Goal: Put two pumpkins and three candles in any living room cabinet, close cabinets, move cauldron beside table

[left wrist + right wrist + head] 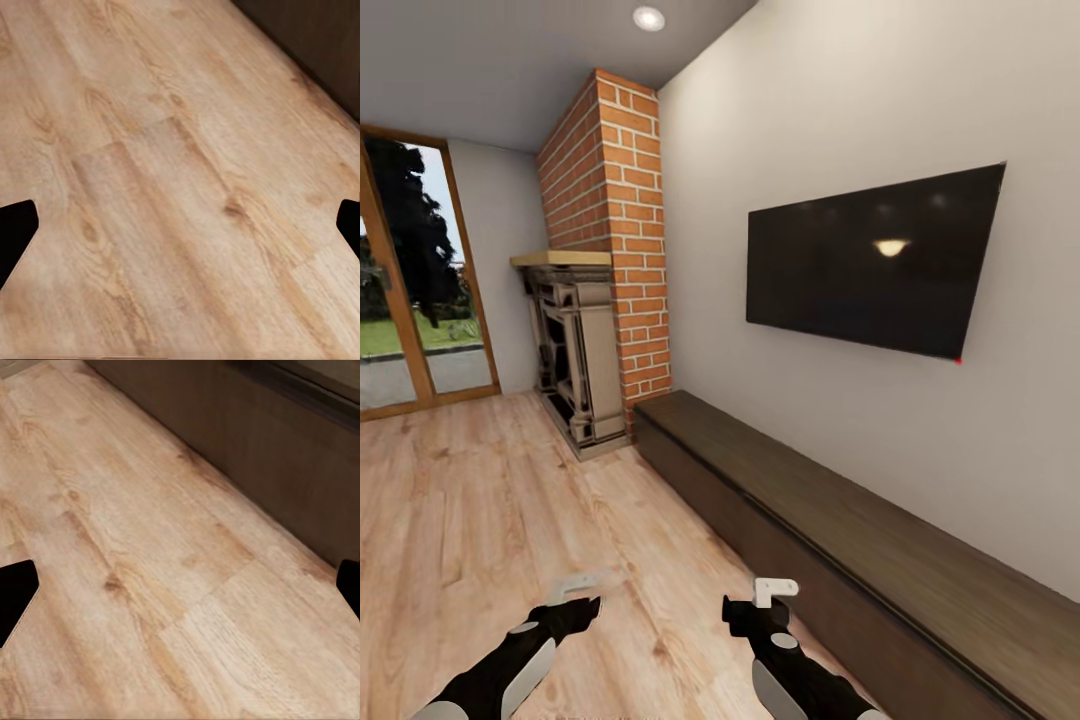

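Above the wood floor (480,500), left gripper (180,225) fingers spread empty, right gripper (180,592) likewise, cabinet (840,520) alongside.

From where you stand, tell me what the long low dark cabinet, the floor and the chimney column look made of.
Long low dark-brown cabinet: wood, matte, faint grain. Pale plank floor: wood or laminate, with knots and board seams. Red chimney column: brick with pale mortar joints.

Head cam: high, facing forward-down along the cabinet (880,540) wall. Both wrist cams: close, aimed down past spread fingertips at the floor (180,210). Right wrist cam shares the cabinet front just beyond its pincer.
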